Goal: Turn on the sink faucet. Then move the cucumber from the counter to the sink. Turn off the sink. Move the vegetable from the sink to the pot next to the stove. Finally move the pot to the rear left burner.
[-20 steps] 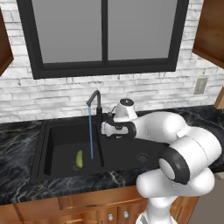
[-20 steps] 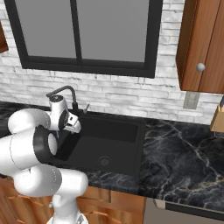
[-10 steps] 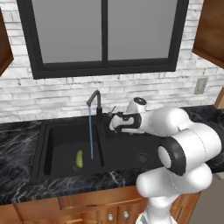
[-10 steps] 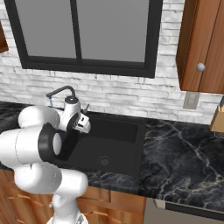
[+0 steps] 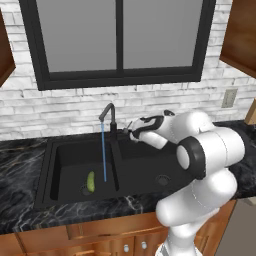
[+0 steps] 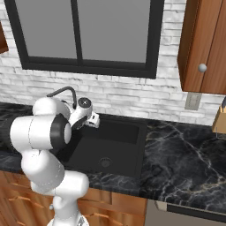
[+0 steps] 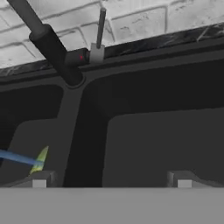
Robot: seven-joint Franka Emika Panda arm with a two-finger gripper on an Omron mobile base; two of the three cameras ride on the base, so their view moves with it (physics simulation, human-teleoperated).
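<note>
The two dark fingertips (image 7: 39, 180) stand wide apart, with nothing between them and nothing touching them; through the gap, the hand view looks down onto the divider between the two basins of the black sink (image 7: 144, 127). The gripper (image 5: 134, 133) hangs over the sink's rear edge, just to the right of the sink faucet (image 5: 109, 120) and near its base, at the end of the white arm that reaches in from the lower right of the left base view. In the hand view the faucet's black stem rises toward the upper left, and its thin lever (image 7: 100, 27) stands upright beside it, against the pale brick wall (image 7: 144, 22). A thin blue stream of water (image 5: 103, 152) falls from the spout into the left basin. The cucumber (image 5: 91, 181) lies on the floor of that left basin, close beside the stream and well apart from the gripper. The right basin shows its round drain (image 5: 161, 179). The black veined counter (image 5: 20, 155) surrounds the sink, with brown wooden cabinets (image 5: 100, 237) below and a dark-framed window (image 5: 120, 40) above.
</note>
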